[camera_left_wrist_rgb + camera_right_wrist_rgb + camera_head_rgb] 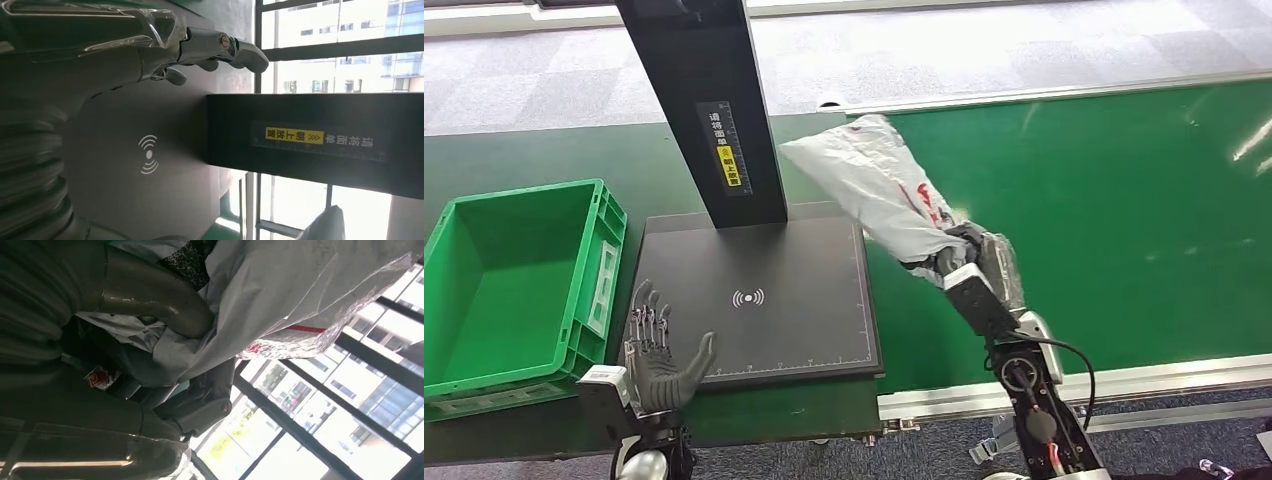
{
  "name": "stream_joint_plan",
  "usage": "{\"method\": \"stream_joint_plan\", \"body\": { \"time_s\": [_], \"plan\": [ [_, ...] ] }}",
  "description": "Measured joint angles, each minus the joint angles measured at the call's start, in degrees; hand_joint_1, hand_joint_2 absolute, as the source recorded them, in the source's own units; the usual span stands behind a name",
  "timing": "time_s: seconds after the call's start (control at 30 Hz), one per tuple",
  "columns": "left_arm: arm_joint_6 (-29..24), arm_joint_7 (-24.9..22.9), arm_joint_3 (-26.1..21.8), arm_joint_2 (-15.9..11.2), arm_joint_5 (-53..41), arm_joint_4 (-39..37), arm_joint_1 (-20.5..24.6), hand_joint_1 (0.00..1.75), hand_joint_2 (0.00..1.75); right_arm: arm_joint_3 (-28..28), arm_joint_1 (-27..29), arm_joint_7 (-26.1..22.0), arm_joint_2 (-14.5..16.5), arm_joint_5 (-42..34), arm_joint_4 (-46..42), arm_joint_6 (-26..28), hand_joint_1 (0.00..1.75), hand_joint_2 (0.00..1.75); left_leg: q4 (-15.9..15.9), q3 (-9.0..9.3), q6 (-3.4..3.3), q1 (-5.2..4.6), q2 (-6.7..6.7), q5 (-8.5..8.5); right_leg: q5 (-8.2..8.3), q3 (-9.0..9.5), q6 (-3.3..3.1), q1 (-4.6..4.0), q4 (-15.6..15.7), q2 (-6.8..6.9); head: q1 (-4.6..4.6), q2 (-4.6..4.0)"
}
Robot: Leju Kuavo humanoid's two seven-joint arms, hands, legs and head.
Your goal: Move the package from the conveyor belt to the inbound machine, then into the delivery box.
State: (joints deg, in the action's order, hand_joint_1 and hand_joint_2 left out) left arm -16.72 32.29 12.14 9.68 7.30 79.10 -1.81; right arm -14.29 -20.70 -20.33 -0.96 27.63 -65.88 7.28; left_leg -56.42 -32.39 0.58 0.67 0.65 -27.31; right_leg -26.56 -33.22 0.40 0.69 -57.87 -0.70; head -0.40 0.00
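A white plastic package (879, 185) with red print hangs in the air over the left end of the green conveyor belt (1124, 230), just right of the inbound machine's black pad (764, 300). My right hand (964, 258) grips its lower end; up close the thumb (165, 300) presses into the crumpled package (300, 285). My left hand (656, 350) is open, fingers spread, at the pad's front left corner, between the pad and the green delivery box (509, 285). In the left wrist view the left hand's fingers (215, 45) hover above the pad (150, 160).
The machine's black post (709, 110) with a yellow label rises from the back of the pad, close to the package's upper end. The belt's metal rail (1074, 385) runs along the near edge. Grey carpet lies beyond the belt.
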Motion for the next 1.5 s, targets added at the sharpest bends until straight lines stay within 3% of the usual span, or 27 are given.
{"method": "stream_joint_plan", "body": {
  "time_s": [0.3, 0.7, 0.73, 0.83, 0.87, 1.23, 1.5],
  "plan": [
    [0.22, -0.16, -0.92, 0.02, -0.16, -0.07, 1.88, 0.00, 1.75, -11.37, 0.41, 0.73, 7.50, 0.15, 3.02, -2.77, 1.75, 1.75, 0.00, 0.00, 0.01, -0.01, 0.01, 0.00, 0.00, -0.02, 0.00, 0.00, 0.00, 0.00, 0.00, 0.00],
    [-0.04, -0.28, -1.51, 0.04, -0.41, -0.25, 2.68, 0.00, 1.75, -14.93, -1.52, 2.90, 11.05, 0.15, 11.83, -4.79, 1.75, 1.75, 0.00, 0.00, 0.01, -0.01, 0.01, 0.00, 0.00, -0.02, 0.00, 0.01, 0.00, 0.00, 0.01, 0.00],
    [-0.04, -0.29, -1.54, 0.04, -0.44, -0.26, 2.74, 0.00, 1.75, -15.01, -1.68, 2.91, 11.13, 0.15, 12.25, -4.79, 1.52, 1.75, 0.00, 0.00, 0.01, -0.01, 0.01, 0.00, 0.00, -0.02, 0.00, 0.01, 0.00, 0.00, 0.01, 0.00],
    [-0.07, -0.30, -1.57, 0.04, -0.56, -0.26, 2.80, 0.00, 1.75, -15.08, -2.00, 3.08, 11.26, 0.15, 13.13, -4.61, 0.21, 1.75, 0.00, 0.00, 0.01, -0.01, 0.01, -0.01, 0.00, -0.03, 0.00, 0.01, 0.00, 0.00, 0.01, 0.00],
    [-0.12, -0.33, -1.57, 0.05, -0.63, -0.26, 2.80, 0.00, 1.75, -15.08, -2.08, 3.31, 11.33, 0.13, 13.36, -4.35, 0.00, 1.75, 0.00, 0.00, 0.01, -0.01, 0.01, -0.01, 0.00, -0.03, 0.00, 0.01, 0.00, 0.00, 0.02, 0.00],
    [0.04, -1.42, -2.78, 0.51, -2.12, -0.31, 3.18, 0.00, 1.75, -12.51, -1.64, 3.00, 11.46, -4.26, 13.02, -2.98, 0.00, 1.75, -0.01, 0.01, 0.01, -0.01, 0.01, 0.00, 0.00, -0.04, 0.00, 0.01, 0.00, 0.00, 0.02, 0.00],
    [-0.40, -1.25, -2.86, 0.69, -7.02, -0.31, 3.12, 0.00, 1.75, -6.62, 2.34, -1.65, 11.38, -24.05, 6.08, -11.98, 0.00, 1.75, -0.01, 0.00, 0.01, -0.01, 0.01, -0.02, 0.00, -0.06, 0.00, 0.01, 0.00, 0.00, 0.02, 0.00]
  ]
}}
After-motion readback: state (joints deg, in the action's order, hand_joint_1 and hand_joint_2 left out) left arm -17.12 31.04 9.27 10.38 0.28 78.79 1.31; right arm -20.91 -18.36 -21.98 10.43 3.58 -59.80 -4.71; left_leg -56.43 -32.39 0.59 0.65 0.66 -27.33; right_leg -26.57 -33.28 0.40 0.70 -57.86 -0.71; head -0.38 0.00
